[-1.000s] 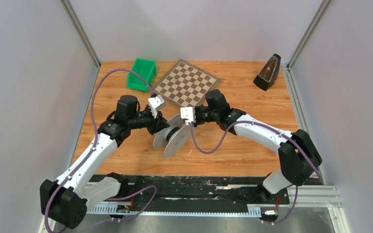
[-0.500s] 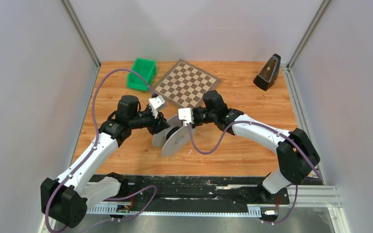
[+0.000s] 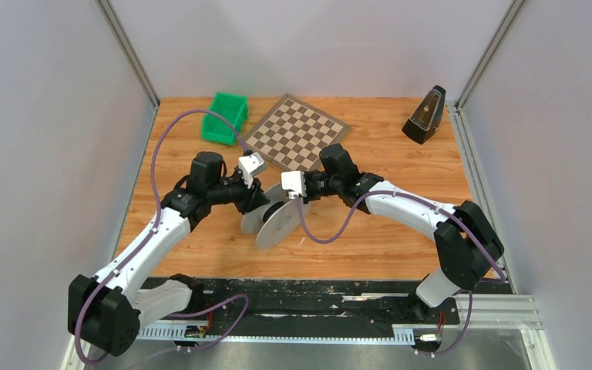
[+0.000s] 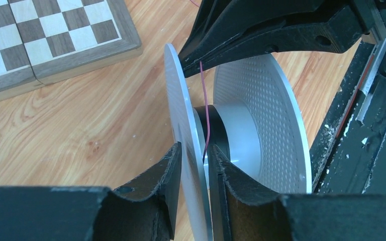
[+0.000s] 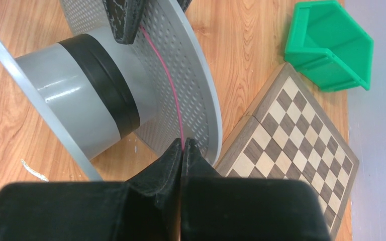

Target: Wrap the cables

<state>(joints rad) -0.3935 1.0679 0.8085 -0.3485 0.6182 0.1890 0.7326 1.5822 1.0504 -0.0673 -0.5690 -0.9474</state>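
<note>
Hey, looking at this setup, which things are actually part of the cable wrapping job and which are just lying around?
Part of the job:
- spool, clamped by one flange in the left gripper
- red cable, pinched in the right gripper

Just lying about, at the back and away from both arms:
- green bin
- chessboard
- metronome

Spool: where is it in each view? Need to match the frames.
Top external: spool, centre of frame.
Left wrist: spool, centre, near flange edge-on.
Right wrist: spool, upper left.
Shared landmark: chessboard, top left in left wrist, lower right in right wrist.
</note>
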